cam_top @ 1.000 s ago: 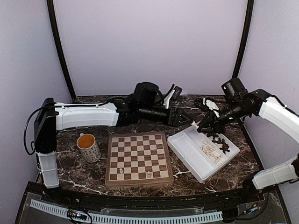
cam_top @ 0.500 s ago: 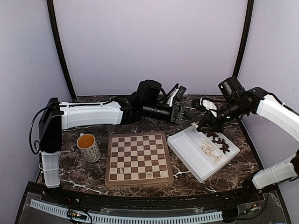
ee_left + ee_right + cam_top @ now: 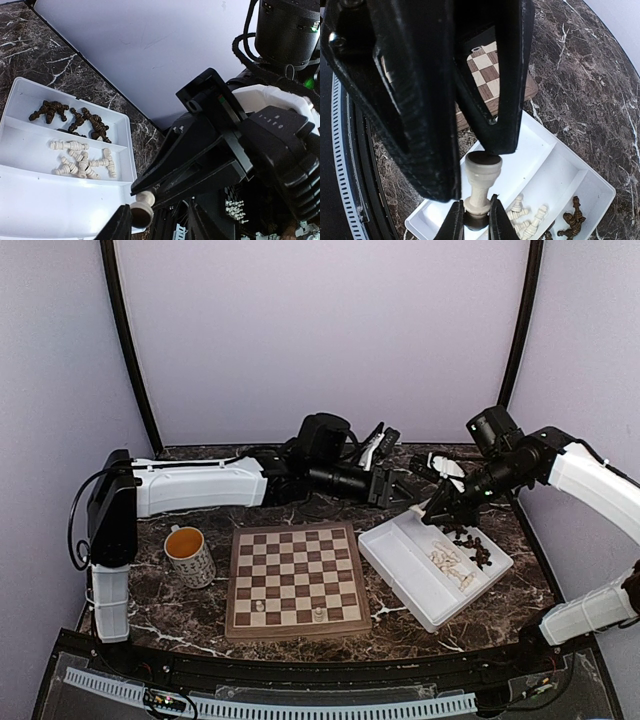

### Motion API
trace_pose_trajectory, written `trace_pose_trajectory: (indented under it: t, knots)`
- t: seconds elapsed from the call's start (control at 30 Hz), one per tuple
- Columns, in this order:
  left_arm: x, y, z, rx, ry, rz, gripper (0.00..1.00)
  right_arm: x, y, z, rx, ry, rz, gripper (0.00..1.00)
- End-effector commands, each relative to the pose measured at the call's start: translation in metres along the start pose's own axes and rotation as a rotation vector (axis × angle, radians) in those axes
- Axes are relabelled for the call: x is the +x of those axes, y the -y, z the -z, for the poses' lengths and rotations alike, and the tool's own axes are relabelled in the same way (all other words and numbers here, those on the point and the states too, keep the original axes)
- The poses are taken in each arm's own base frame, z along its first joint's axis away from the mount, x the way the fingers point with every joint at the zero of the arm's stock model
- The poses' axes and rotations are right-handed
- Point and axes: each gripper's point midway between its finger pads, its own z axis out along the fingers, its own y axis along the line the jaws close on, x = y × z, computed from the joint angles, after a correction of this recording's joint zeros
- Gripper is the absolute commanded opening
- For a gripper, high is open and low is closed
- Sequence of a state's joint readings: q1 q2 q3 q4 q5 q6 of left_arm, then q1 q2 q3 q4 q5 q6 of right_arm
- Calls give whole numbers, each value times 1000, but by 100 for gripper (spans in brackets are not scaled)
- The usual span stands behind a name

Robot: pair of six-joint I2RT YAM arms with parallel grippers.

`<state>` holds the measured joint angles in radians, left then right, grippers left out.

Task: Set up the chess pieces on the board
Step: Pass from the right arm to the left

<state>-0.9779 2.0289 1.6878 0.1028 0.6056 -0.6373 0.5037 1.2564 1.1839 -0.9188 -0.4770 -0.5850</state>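
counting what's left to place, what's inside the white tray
In one compartment of the white plastic tray lie dark brown wooden chess pieces, in the next pale cream ones. Any buried under each heap cannot be seen.

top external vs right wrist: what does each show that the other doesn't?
Top external only: patterned mug with orange inside, two pale wooden pieces standing at the near edge of the checked wooden chessboard. Right wrist only: the pinch itself, right gripper shut on a pale cream wooden chess piece. Both: that chessboard, white compartmented plastic tray holding loose cream pieces and dark brown pieces.
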Motion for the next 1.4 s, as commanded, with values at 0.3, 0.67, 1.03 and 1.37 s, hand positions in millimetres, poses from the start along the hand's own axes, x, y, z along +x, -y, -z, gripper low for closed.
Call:
trace_pose_trajectory:
  t: [0.3, 0.67, 1.03, 1.37]
  knots:
    - [1, -9, -5, -40, -13, 20, 47, -25, -5, 11, -10, 81, 39, 5]
    - [3, -6, -7, -13, -16, 23, 25, -25, -4, 10, -10, 79, 35, 5]
    - [-16, 25, 16, 127, 164, -61, 4, -52, 19, 74, -12, 358, -87, 47]
    - [-47, 52, 59, 252, 488, -125, 1, -63, 24, 94, -340, 616, -406, 65]
